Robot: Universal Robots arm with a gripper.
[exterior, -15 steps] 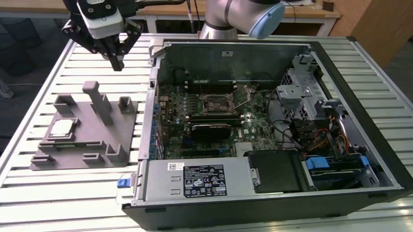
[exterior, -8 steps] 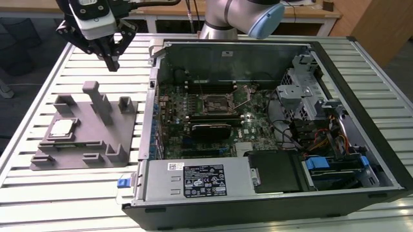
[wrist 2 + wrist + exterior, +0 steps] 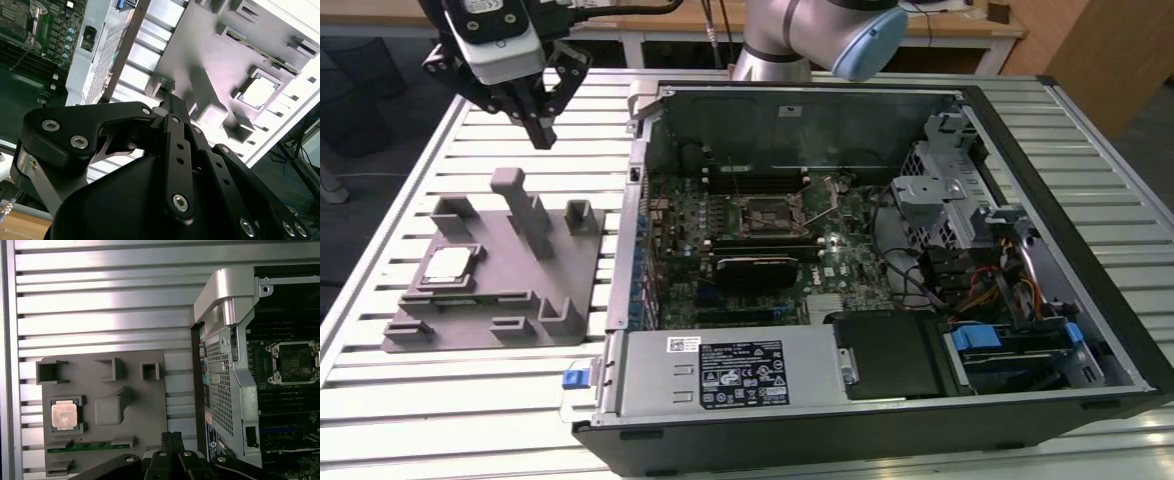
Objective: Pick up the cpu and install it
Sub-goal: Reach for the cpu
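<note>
The cpu [image 3: 447,265], a small pale silver square, lies in a recess of the grey plastic holder [image 3: 520,300] on the exterior view's left. It also shows as the cpu [image 3: 65,416] in the first wrist view and the cpu [image 3: 259,92] in the second. My gripper [image 3: 540,135] hangs well above the holder's far end, shut and holding nothing. Its joined tips appear as the gripper [image 3: 171,436] and the gripper [image 3: 172,99], apart from the chip. The empty dark socket [image 3: 767,212] with its metal frame sits on the motherboard inside the open case.
The open computer case [image 3: 854,430] stands on the slatted metal table [image 3: 467,400], right beside the holder. Its upright side wall [image 3: 225,365] rises between holder and motherboard. A green memory stick [image 3: 90,445] lies in the holder. Drive cage and cables [image 3: 961,230] crowd the case's far side.
</note>
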